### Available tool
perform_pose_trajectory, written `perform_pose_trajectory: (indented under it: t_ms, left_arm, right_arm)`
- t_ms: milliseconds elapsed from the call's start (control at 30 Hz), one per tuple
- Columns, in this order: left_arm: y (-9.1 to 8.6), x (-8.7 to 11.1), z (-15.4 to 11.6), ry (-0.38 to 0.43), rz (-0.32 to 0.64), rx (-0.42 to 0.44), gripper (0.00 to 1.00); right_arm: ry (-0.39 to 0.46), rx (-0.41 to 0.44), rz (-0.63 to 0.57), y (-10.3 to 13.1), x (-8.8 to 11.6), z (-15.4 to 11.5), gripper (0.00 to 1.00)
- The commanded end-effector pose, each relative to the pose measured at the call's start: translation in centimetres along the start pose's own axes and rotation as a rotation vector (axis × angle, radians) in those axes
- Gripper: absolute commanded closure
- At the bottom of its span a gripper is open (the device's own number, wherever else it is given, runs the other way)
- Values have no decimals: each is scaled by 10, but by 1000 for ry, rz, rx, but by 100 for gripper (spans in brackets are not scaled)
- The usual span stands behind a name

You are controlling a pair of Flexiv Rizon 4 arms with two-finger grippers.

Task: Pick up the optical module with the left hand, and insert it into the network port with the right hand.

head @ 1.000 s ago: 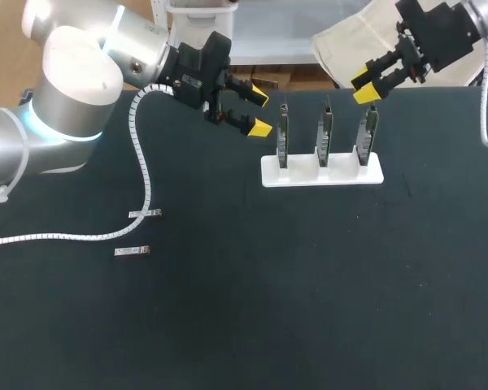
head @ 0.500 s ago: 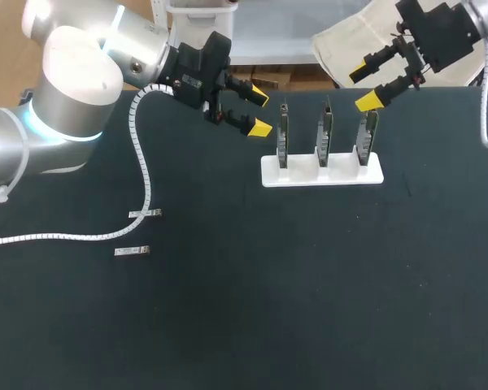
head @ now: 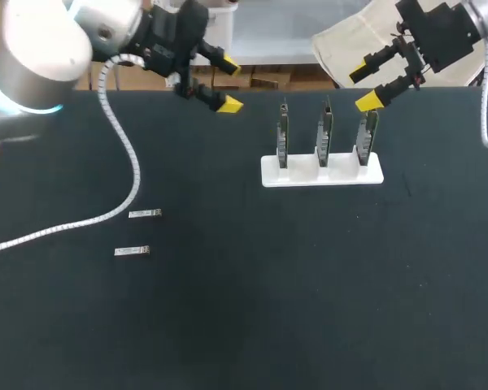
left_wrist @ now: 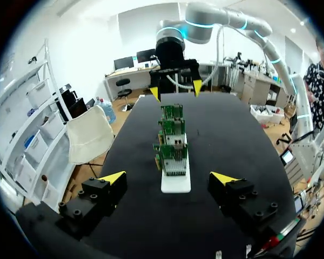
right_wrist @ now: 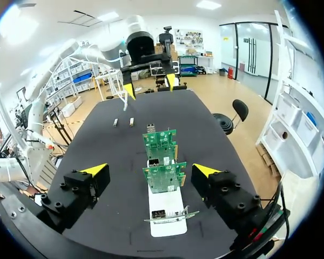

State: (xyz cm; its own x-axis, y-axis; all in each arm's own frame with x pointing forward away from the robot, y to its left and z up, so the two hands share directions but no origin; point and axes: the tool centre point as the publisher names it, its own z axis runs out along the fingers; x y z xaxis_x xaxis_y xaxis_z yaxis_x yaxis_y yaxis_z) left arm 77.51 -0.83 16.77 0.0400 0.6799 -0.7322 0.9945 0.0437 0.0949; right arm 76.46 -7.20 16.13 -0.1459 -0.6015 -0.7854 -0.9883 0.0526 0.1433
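No legible text, number, label or sign was recorded in any view. Any print on the circuit boards [head: 324, 134] and the optical modules [head: 145, 214] near the counter's [head: 309, 284] left edge was too small to read.

The left arm [head: 41, 49] enters from the far left corner. Its wrist is turned so the left gripper [head: 229, 87] points rightward, fingers spread wide (yellow tips well apart). The right arm [head: 484, 16] enters from the far right corner. The right gripper [head: 363, 87] angles down and leftward, fingers likewise spread.
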Motion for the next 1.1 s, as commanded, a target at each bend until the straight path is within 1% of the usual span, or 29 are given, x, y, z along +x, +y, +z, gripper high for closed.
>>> perform_pose_trajectory:
  t_ms: [33,67,100,167,200,267,300,367,467,567,600,633,700,733,1100]
  left_arm:
    - [-31,11,-47,166,7,-68,0]
    - [-35,18,-53,214,-15,-75,0]
    - [-39,25,-58,241,-37,-86,0]
    - [-47,38,-70,246,-84,-115,0]
    - [-51,45,-76,272,-102,-126,0]
    - [-60,56,-85,297,-124,-137,0]
    - [-65,62,-89,328,-137,-143,0]
    - [-73,73,-99,374,-145,-149,0]
    - [-87,87,-110,404,-172,-157,0]
    - [-99,107,-116,485,-200,-123,0]
    - [-102,113,-118,503,-216,-129,0]
    - [-106,117,-121,455,-236,-150,0]
    - [-110,122,-125,404,-266,-180,0]
    - [-110,122,-125,345,-273,-196,0]
    - [-110,122,-125,345,-273,-196,0]
  right_arm:
    - [0,4,0,2,0,0,0]
    - [0,4,0,2,0,0,0]
    - [0,4,0,2,0,0,0]
    - [0,4,0,2,0,0,0]
    - [0,4,0,2,0,0,0]
    - [0,4,0,2,0,0,0]
    - [0,4,0,2,0,0,0]
    - [0,4,0,2,0,0,0]
    - [0,4,0,2,0,0,0]
    - [0,4,0,2,0,0,0]
    - [0,4,0,2,0,0,0]
    - [0,4,0,2,0,0,0]
    - [0,4,0,2,0,0,0]
    - [0,4,0,2,0,0,0]
    - [0,4,0,2,0,0,0]
